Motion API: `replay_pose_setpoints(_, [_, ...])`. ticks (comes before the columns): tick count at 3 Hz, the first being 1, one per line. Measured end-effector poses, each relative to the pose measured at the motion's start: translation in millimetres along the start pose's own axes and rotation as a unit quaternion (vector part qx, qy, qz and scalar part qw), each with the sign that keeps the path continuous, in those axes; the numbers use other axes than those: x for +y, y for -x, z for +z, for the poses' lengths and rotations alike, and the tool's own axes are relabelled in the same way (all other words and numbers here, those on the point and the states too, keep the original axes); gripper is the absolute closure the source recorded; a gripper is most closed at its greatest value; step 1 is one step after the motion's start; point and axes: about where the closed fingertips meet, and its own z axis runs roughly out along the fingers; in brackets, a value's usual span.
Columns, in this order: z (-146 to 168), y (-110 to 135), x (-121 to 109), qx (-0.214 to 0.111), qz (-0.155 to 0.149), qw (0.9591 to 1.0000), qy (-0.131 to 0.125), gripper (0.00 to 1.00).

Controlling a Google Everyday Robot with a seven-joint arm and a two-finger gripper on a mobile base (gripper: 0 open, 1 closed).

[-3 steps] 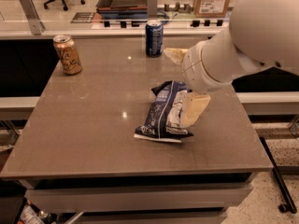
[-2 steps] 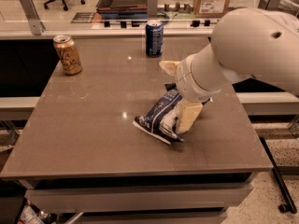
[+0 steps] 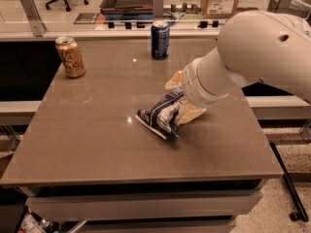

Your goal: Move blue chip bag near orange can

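Observation:
The blue chip bag (image 3: 160, 115) is a crumpled navy foil bag, tilted, with its lower left end near the table's middle. My gripper (image 3: 179, 100) is at the bag's right end, its tan fingers (image 3: 190, 114) closing on either side of the bag. The white arm reaches in from the right. The orange can (image 3: 70, 57) stands upright at the table's far left corner, well to the left of the bag.
A dark blue can (image 3: 160, 40) stands upright at the far edge of the brown table (image 3: 97, 135), behind the bag. A counter with a box (image 3: 221, 0) and trays runs behind the table. The table drops off at the right.
The gripper is closing on the bag's right end and has turned it. The bag has swung from lying roughly upright in the view to a diagonal and shifted slightly left.

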Motion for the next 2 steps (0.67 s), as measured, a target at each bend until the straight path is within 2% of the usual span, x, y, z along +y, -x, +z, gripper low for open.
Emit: replay_pose_setpoints(2, [-0.4,2.2,-0.1,0.000,-0.002,1.0000,0.000,0.84])
